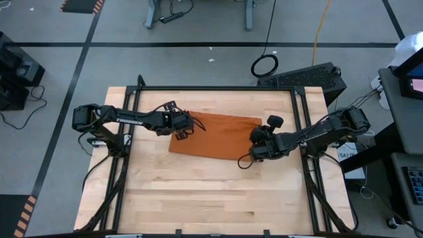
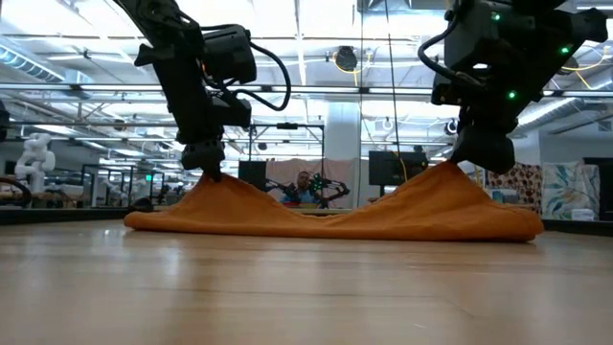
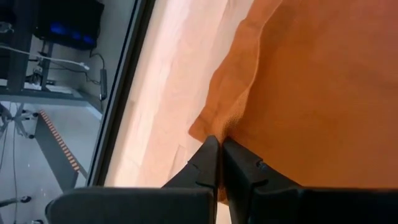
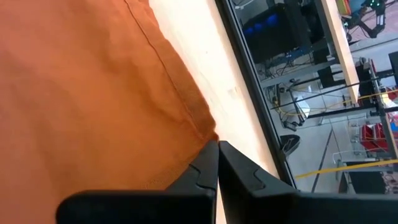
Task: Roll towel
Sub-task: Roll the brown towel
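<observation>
Standing at the front of the table (image 1: 198, 198), I look across a stretch of bare wood to the towel (image 1: 218, 135), which lies toward the far side, spread between the two arms. Both short ends are pinched up. From table height the cloth rises in two soft peaks under the grippers and sags to the wood between them, so it is plainly light and limp, with no stiffness of its own.

On one side the left gripper (image 3: 219, 149) has its fingers pressed nearly together on a fold of the towel's hemmed end. Opposite, the right gripper (image 4: 217, 152) is closed the same way on the other end, close to a corner.

My guess is that this fabric will slump and wrinkle wherever it is not held, and will drag on the wood rather than slide cleanly. A roll would want holds near the corners of one edge, kept level, or it may go crooked. Thin pinches like these could slip if pulled hard.

Beyond the table, the room shows desks and screens.
</observation>
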`<state>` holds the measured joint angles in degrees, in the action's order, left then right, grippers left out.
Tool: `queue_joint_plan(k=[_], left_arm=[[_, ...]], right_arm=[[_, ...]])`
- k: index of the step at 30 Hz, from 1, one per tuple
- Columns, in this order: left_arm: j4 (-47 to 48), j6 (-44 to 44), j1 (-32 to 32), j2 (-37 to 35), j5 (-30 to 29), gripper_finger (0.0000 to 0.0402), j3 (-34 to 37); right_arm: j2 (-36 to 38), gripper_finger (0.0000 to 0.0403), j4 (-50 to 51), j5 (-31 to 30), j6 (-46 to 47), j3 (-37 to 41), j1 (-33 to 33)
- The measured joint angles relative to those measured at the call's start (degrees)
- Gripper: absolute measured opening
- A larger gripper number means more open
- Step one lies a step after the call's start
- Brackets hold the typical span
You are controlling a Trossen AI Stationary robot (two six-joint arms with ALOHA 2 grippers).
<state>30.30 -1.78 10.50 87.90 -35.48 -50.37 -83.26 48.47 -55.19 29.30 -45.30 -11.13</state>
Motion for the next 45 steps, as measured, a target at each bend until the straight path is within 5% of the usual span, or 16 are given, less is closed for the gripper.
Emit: queue_joint_plan(k=[7, 19, 23, 26, 31, 45], left_arm=[[2.67, 2.51, -3.29, -1.14, 1.66, 0.0015, 0.0], [9.34, 11.65, -18.61, -14.7, 9.5, 0.0015, -0.07], [9.52, 12.46, -23.32, -18.17, 6.58, 0.0015, -0.12], [9.05, 11.97, -25.31, -20.36, -0.87, 0.0015, -0.68], [9.61, 8.42, -21.57, -21.21, -12.2, 0.0015, -0.67], [3.11, 4.96, -5.25, -10.81, -2.74, 0.0015, -0.59]], right_arm=[[0.26, 0.0, 0.51, 4.96, -0.01, 0.0, -2.3], [11.82, 0.0, 0.68, 8.86, 9.32, 0.0, -18.27], [15.42, 0.0, 0.73, 7.19, 10.43, 0.0, -21.41], [17.26, 0.0, 1.42, 1.28, 10.37, 0.0, -22.36], [17.85, 0.0, 4.99, -8.69, 8.34, -0.02, -19.03], [17.7, 0.0, 2.79, -5.83, 7.5, 6.3, -2.91]])
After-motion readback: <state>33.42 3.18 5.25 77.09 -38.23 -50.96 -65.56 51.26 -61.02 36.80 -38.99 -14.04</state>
